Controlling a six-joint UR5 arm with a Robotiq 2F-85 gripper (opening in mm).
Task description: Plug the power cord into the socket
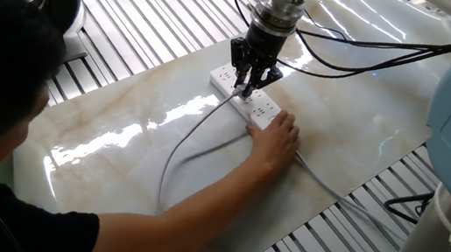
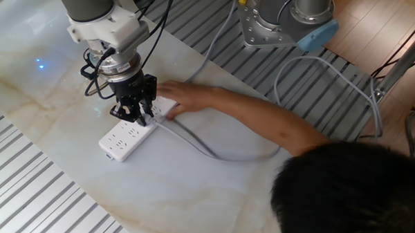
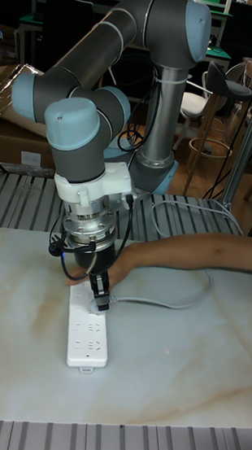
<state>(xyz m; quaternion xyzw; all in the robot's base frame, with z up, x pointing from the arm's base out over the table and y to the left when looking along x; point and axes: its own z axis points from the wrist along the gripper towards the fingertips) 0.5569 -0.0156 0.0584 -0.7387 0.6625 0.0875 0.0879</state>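
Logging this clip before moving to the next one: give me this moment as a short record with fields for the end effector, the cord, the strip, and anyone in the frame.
end effector: low over the socket, shut on the plug end of the power cord
power cord: light grey, curves from the plug across the table
socket: white strip lying flat on the marble-look table
plug seating: contact with the outlet holes cannot be told
person's hand: rests on one end of the socket, beside the end effector
person's arm: stretched across the table

Three elevated views around socket (image 1: 245,97)
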